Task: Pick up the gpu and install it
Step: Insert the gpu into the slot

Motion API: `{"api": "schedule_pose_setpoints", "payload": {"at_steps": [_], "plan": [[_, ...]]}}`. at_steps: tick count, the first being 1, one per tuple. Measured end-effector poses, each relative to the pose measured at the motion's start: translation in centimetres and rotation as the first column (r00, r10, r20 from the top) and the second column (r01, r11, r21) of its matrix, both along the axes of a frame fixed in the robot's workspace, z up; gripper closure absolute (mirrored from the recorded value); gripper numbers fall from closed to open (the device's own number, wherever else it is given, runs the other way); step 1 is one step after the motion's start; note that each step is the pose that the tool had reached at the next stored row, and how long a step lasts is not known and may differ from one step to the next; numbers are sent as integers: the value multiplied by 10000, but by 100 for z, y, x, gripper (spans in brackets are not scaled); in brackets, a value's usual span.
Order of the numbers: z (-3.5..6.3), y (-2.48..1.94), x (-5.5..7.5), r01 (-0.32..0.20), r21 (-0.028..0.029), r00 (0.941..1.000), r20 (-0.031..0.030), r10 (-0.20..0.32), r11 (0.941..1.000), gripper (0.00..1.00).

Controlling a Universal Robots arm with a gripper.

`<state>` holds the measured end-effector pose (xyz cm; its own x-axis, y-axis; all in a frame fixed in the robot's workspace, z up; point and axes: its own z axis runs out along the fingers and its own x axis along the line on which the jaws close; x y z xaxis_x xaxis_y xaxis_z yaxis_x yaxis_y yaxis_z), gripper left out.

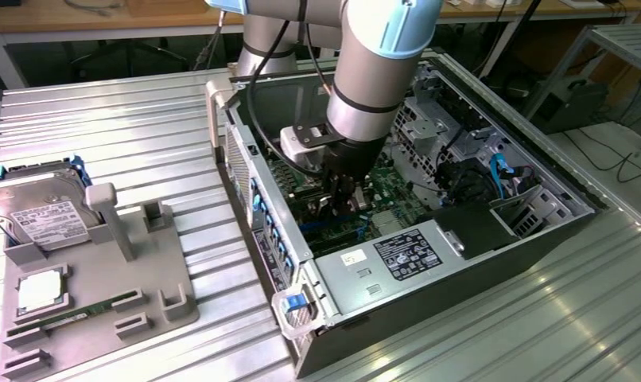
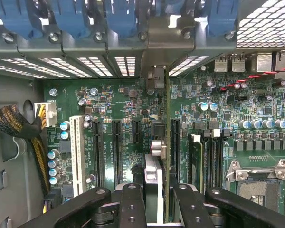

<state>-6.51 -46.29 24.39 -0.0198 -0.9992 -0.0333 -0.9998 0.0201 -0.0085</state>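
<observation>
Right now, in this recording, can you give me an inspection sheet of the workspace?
Surface: ribbed metal table.
Job's things: gpu held edge-on over the motherboard slots, inside the open computer case.
Clutter: grey parts tray with hard drive, CPU and RAM stick.
Gripper: gripper shut on the gpu, down inside the case.
Cables: braided bundle at the board's edge; blue cable in the case.
Surroundings: wooden bench behind.

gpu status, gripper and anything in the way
Gripper shut on gpu, down inside the pc case. Card edge-on over the motherboard slots, bracket at the rear openings. Nothing blocking seen.
</observation>
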Motion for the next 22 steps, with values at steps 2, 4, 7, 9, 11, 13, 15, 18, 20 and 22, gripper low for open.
{"api": "schedule_pose_setpoints", "payload": {"at_steps": [2, 4, 7, 9, 11, 13, 15, 18, 20, 22], "plan": [[0, 0, 0, 0, 0, 10000, 0, 0, 10000, 72], [0, 0, 0, 0, 0, 10000, 0, 0, 10000, 72], [0, 0, 0, 0, 0, 10000, 0, 0, 10000, 72], [-1, 9, 0, -15, 1, 10000, 0, 15, 10000, 72], [-43, 9, 0, -15, 0, 10000, -1, 15, 10000, 72], [-43, 9, 0, -15, 0, 10000, -1, 15, 10000, 72], [-45, 9, -30, -16, -1, 10000, -3, 16, 10000, 72], [-29, 2, -31, -15, -3, 10000, -4, 15, 10000, 72], [-40, -12, -31, -16, 0, 10000, -3, 16, 10000, 72], [-54, -10, -49, -18, 2, 9999, -103, 18, 10000, 72]]}}
